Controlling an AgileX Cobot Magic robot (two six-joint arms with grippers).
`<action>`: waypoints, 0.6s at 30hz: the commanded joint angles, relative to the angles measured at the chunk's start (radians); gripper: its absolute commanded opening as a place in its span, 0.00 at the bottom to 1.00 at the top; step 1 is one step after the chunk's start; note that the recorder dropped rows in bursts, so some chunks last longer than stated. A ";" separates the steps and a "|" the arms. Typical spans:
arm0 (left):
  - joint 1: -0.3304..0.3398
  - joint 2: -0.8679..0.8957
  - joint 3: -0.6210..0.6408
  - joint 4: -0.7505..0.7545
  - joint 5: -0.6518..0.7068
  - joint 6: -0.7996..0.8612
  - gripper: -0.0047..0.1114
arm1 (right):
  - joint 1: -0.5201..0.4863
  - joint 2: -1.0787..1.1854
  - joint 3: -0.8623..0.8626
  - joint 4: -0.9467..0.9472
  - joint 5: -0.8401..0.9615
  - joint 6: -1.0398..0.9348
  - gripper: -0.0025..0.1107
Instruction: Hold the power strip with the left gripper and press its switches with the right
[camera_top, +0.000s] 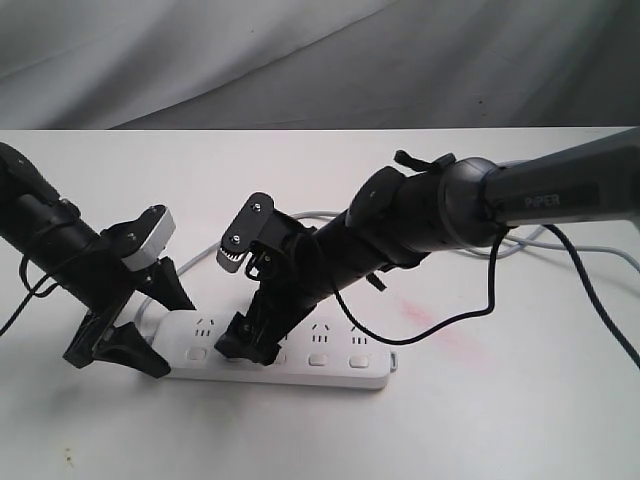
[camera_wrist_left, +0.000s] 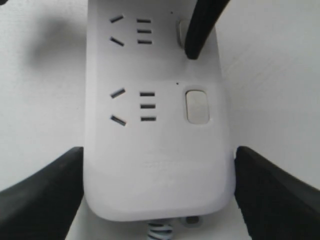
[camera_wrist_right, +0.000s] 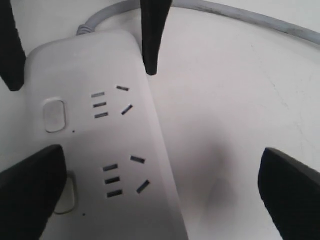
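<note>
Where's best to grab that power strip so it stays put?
Grip the power strip across its narrow width at the end by its cord, coming from above. It lies flat, sockets up, so only the long edges offer purchase, and the switches are left clear.

White table (camera_top: 500, 425) under a white power strip (camera_top: 335, 347) and its grey cord (camera_wrist_right: 240, 14)

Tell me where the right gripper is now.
In the exterior view the right gripper sits left of centre on the power strip, one finger over a switch, just right of the left gripper.
</note>
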 joint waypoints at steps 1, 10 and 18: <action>-0.006 -0.004 -0.001 0.004 0.011 0.003 0.51 | -0.004 0.048 0.029 -0.259 -0.055 0.009 0.86; -0.006 -0.004 -0.001 0.004 0.011 0.003 0.51 | -0.024 0.013 0.029 -0.259 -0.040 0.045 0.86; -0.006 -0.004 -0.001 0.004 0.011 0.003 0.51 | -0.024 0.028 0.029 -0.258 0.011 0.030 0.86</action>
